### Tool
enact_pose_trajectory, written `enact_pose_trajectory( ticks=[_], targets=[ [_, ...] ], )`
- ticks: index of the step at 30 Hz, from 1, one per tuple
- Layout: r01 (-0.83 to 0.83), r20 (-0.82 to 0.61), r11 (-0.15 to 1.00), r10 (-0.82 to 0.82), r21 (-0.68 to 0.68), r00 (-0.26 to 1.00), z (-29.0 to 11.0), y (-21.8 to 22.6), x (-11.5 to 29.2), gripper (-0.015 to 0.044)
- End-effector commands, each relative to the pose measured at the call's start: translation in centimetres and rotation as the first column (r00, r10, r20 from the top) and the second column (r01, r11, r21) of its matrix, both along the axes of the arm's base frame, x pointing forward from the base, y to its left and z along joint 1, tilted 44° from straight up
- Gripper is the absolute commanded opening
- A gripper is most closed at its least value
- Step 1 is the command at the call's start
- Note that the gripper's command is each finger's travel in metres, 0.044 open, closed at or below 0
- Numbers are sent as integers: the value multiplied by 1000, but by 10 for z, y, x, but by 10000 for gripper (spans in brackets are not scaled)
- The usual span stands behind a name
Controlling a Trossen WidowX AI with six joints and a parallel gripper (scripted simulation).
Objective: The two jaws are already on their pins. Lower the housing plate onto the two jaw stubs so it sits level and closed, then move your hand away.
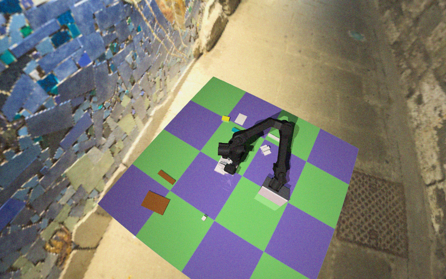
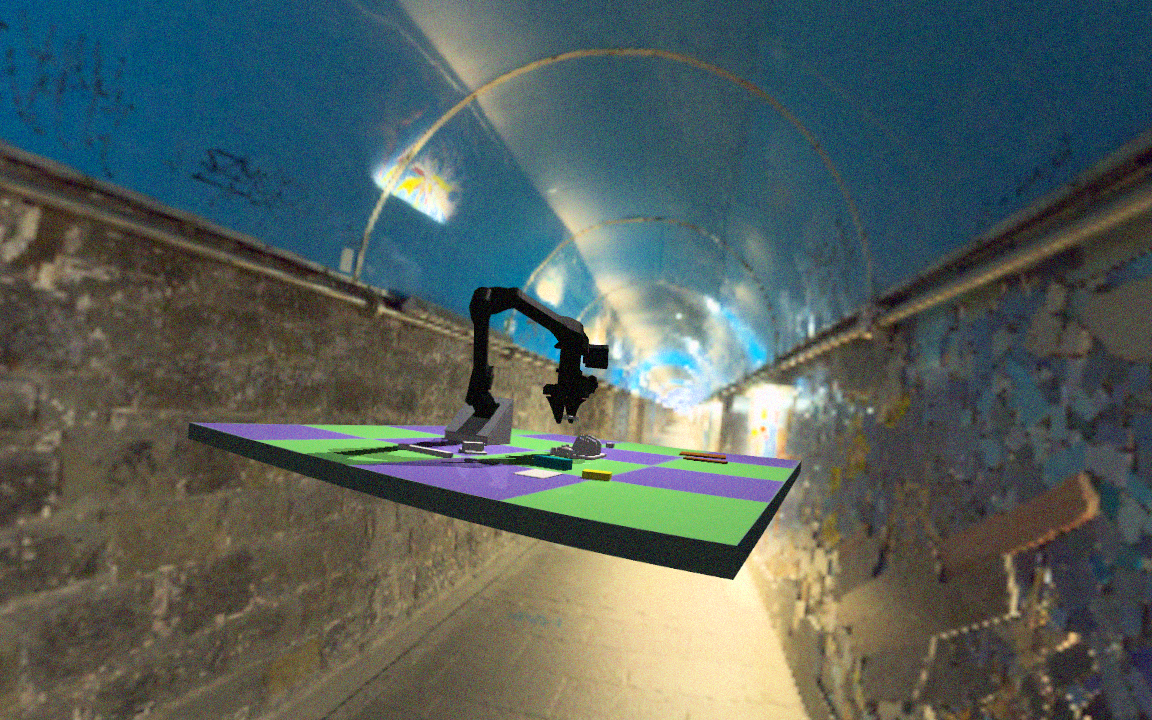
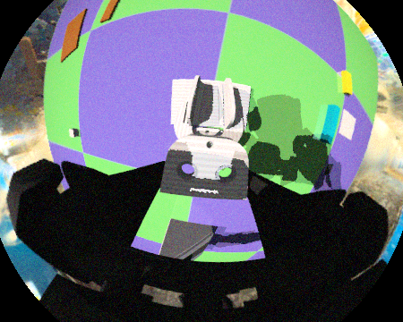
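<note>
Gripper (image 1: 240,158) (image 2: 565,419) (image 3: 205,170) is up in the air with its fingers fairly wide and shut on the housing plate (image 3: 206,156); step in hand looks like lining up before the lowering, so the plate isn't seated yet. Going left to right in the top view: the brown slab (image 1: 155,202) (image 2: 707,454) (image 3: 73,36) and the little white cube (image 1: 204,217) (image 2: 610,445) (image 3: 72,132) look like bystanders; then comes the white base (image 1: 218,169) (image 2: 596,455) (image 3: 178,100) with the two jaws standing on it, and that's the target. Yellow block (image 1: 225,118) (image 2: 596,475) (image 3: 347,82) and teal block (image 1: 236,130) (image 2: 553,462) (image 3: 331,122) sit past it on the far side, seemingly not part of this job. Plate's two big holes show in the wrist view, presumably for the stubs; next move imo is to get those holes over the stubs, keep the plate flat, ease it down until it's level and closed, then spread the fingers and back off upward.

Hard-to-see stuff, same order: the left part of the base shows from above, but the arm covers some of the rest; in the wrist view the plate overlaps the base's near edge, so the stubs can't be picked out; further right, the plate itself can't be made out from above, and the exterior view is too small to judge its tilt or the height left to drop.
</note>
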State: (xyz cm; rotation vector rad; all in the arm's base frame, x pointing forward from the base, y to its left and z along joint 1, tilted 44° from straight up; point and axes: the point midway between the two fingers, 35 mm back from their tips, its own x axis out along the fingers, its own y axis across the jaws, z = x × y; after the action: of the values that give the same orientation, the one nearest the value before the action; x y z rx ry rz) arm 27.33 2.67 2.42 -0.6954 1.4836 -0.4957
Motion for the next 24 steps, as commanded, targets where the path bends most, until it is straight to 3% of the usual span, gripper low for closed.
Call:
enact_pose_trajectory(
  ticks=[1,24],
  targets=[
    [-3,-3,1000,3,0,1000,0,0,0,351],
    [-12,-11,1000,12,-1,1000,1,-1,-1,351]
  ],
)
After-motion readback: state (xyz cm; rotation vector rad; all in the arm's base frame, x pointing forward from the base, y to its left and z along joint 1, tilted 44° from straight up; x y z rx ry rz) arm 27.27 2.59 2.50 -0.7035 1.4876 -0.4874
